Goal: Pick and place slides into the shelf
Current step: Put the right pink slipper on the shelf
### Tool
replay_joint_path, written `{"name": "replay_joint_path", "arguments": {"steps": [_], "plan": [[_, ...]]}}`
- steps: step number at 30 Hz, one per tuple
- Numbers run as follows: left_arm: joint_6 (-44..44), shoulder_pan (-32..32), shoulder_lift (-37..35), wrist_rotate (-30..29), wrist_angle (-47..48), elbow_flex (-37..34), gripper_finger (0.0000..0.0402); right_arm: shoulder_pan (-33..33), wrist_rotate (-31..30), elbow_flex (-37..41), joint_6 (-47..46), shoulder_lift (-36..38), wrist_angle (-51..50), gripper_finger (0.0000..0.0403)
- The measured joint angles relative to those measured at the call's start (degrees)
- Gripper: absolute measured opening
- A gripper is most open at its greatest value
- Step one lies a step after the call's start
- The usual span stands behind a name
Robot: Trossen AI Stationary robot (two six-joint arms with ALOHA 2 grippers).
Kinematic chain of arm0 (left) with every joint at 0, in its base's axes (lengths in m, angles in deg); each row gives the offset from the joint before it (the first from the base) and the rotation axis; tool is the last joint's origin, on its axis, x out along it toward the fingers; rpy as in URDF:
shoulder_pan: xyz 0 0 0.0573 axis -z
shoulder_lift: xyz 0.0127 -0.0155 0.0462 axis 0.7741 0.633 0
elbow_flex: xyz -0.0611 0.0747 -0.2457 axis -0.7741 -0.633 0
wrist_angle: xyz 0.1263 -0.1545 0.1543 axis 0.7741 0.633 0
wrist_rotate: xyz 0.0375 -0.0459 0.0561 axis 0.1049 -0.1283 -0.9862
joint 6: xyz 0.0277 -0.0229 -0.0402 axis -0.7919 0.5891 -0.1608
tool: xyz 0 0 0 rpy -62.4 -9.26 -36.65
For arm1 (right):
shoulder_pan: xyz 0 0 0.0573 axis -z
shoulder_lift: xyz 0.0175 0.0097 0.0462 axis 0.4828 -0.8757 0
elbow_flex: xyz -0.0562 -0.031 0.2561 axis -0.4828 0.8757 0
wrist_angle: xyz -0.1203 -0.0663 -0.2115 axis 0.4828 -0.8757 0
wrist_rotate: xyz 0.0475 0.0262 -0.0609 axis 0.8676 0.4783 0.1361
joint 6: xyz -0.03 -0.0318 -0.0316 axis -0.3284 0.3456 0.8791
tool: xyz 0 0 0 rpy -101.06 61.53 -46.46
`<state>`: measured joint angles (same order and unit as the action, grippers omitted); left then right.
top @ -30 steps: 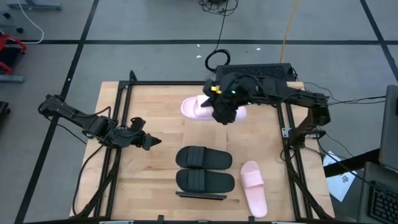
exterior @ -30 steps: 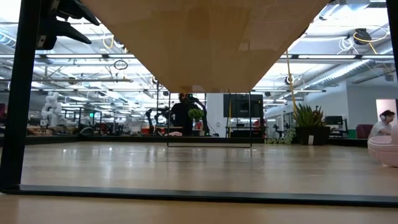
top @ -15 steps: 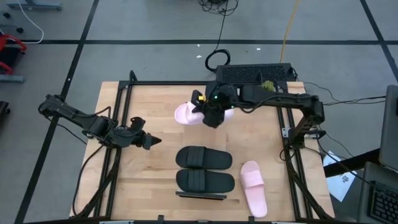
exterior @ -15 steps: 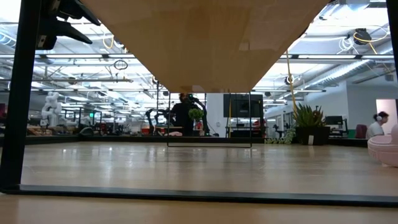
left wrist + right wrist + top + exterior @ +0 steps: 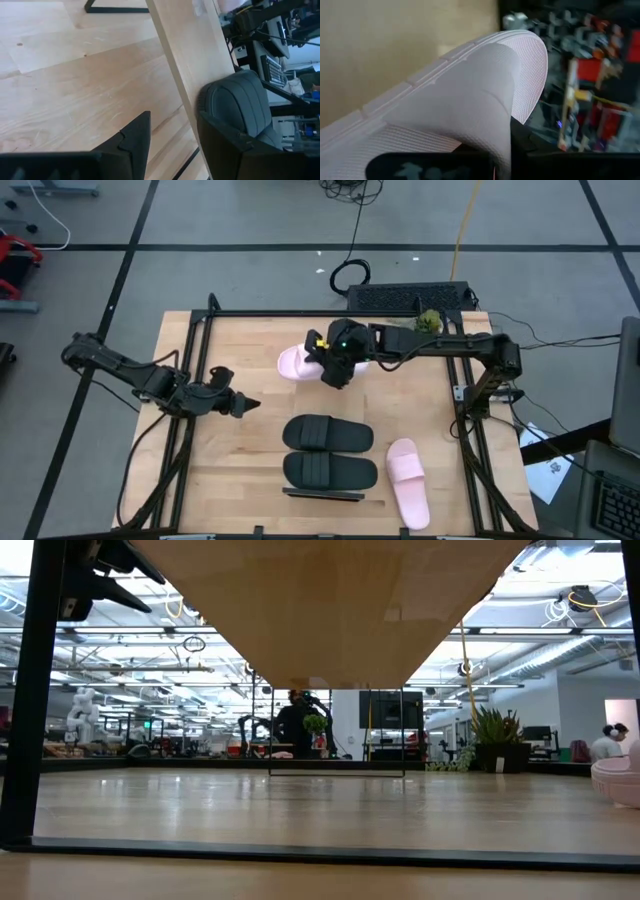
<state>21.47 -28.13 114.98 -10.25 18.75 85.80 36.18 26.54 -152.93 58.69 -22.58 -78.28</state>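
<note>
My right gripper (image 5: 335, 370) is shut on a pale pink slide (image 5: 298, 362) and holds it over the far middle of the table, just beyond the far end of the shelf (image 5: 305, 395). The shelf is a light-wood board running from far to near. Two black slides (image 5: 328, 433) (image 5: 330, 471) lie flat across it, side by side. A second pink slide (image 5: 408, 480) lies sole-down on the table near the right front, and shows at the right edge of the low view (image 5: 618, 780). My left gripper (image 5: 243, 406) hangs open at the table's left, with nothing between its fingers (image 5: 135, 142). My right gripper holds the pink slide by its wide strap (image 5: 492, 115), which runs down between the fingers; the gripper's body hides the pinch itself. The fingers come from the table's right, slanting down. The slide is roughly level, sole down, and sticks out toward the table's left (image 5: 290, 363), clear of the table.
A black textured panel is beyond the table's far edge, behind the right arm. Black frame rails (image 5: 195, 380) (image 5: 462, 410) run along the table's left and right sides. Bare wood lies between the left gripper and the shelf.
My right gripper has carried the pink slide down and toward the table's left, rolling as it went. The slide has shifted left with it and stays lifted and roughly level. The left arm has kept still.
</note>
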Motion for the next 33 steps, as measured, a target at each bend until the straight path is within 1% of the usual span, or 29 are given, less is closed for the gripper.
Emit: {"name": "replay_joint_path", "arguments": {"steps": [4, 11, 18, 26, 33], "plan": [[-0.3, -0.9, 0.0, 0.0, 0.0, 0.0, 0.0161, 0.0, -3.6, 1.2, -0.7, 0.1, 1.4, 0.0001], [-0.4, -1.5, 0.0, 0.0, 0.0, 0.0, 0.0161, -1.0, -8.2, 1.3, -1.8, 0.1, 1.1, 0.0001], [-0.3, -1.5, 0.0, 0.1, 0.0, 0.0, 0.0161, -1.4, -8.1, 1.5, -5.5, 0.1, -0.2, 0.0001], [-0.3, -1.5, 0.0, 0.1, 0.0, 0.0, 0.0161, -1.4, -8.1, 4.2, -5.7, 0.1, -0.3, 0.0000], [-0.1, -1.5, 0.0, 0.1, 0.0, 0.0, 0.0161, -1.0, -8.0, 4.4, -4.8, 0.1, 0.5, 0.0000]]}}
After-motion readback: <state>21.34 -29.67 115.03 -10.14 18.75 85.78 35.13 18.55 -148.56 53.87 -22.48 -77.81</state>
